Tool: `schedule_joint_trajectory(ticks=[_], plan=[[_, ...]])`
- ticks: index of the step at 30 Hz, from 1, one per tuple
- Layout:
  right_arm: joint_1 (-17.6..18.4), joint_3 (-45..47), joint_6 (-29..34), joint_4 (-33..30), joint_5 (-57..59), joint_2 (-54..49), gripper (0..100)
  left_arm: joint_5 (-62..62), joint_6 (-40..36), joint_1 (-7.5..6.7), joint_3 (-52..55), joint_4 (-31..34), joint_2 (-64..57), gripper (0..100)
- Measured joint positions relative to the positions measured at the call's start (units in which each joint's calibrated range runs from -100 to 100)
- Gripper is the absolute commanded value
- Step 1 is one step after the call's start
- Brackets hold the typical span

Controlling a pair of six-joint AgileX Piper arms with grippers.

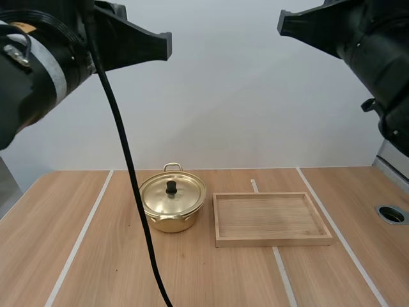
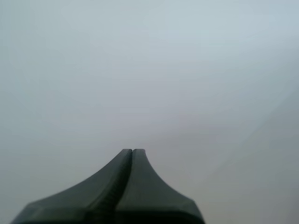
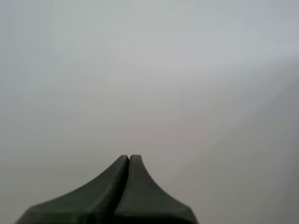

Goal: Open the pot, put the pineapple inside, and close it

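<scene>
— Wooden table [image 1: 64,256], pale and crossed by white lines, is seen spread beneath both arms. What is set on it?
— The gold pot [image 1: 171,220] is seen near the middle, its lid [image 1: 185,195] seated on top, the black knob [image 1: 171,187] upright at the lid's centre. It is placed well below and ahead of both pairs of fingers, somewhat nearer the left pair.
— And around it?
— A wooden tray [image 1: 275,241] is laid flat just beside the pot, on the side toward the right fingers, parted from it by a narrow strip of table.
— The fingers now!
— On the left gripper [image 2: 132,151] the two black fingers are pressed together into one dark wedge; nothing is held between them, and a plain pale wall [image 2: 149,70] is faced beyond the tips. The right gripper [image 3: 129,157] is closed just the same, tips touching, nothing pinched.
— Their position?
— Both are held high over the table, well apart from each other, tips turned inward. Farther out, past the tray and below the right fingers, a round grey fitting [image 1: 391,214] is sunk into the table.
</scene>
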Motion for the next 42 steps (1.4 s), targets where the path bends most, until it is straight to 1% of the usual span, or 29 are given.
schedule_joint_trajectory(ticks=[1,2,3,5,6,7,10,12,18,22,24,30,42], plan=[[0.0,0.0,0.0,0.0,0.0,-0.7,0,0.0,-0.5,0.00,0.0,0.0,-1.2,0],[0.0,2.2,0.0,0.0,-0.2,-5.3,0,0.0,-0.9,0.00,0.0,0.0,-2.0,0],[0.0,7.9,0.0,0.0,-0.2,-9.3,0,2.1,-4.2,0.00,0.0,1.5,-7.0,0],[0.0,12.1,0.0,0.0,-0.2,-12.8,0,4.3,-8.5,0.05,0.0,4.7,-10.7,0],[0.0,13.3,0.0,0.0,-0.3,-13.7,0,4.6,-11.8,0.11,0.7,7.6,-13.7,0],[0.0,15.9,0.0,0.0,-0.8,-15.7,0,4.8,-13.4,0.11,1.6,9.2,-14.9,0],[0.0,19.6,0.0,0.0,-3.3,-19.0,0,7.0,-18.2,0.11,5.5,14.1,-17.7,0],[0.0,20.9,0.0,0.0,-5.5,-20.5,0,8.4,-19.6,0.30,8.9,16.4,-19.5,0],[0.0,23.5,0.0,0.0,-8.0,-22.1,0,9.7,-20.6,1.46,17.0,19.3,-24.9,0],[0.0,25.6,0.0,0.0,-8.0,-22.1,0,9.7,-20.6,2.00,20.7,20.3,-26.0,0],[0.0,28.1,0.0,0.0,-7.4,-22.1,0,9.8,-20.6,2.27,22.4,21.0,-26.1,0],[0.0,32.7,0.0,0.0,-3.5,-22.1,0,9.8,-20.6,2.34,25.9,22.1,-26.1,0],[0.0,40.5,0.0,0.0,-2.6,-22.1,0,10.0,-20.6,2.34,31.7,26.7,-26.1,0]])
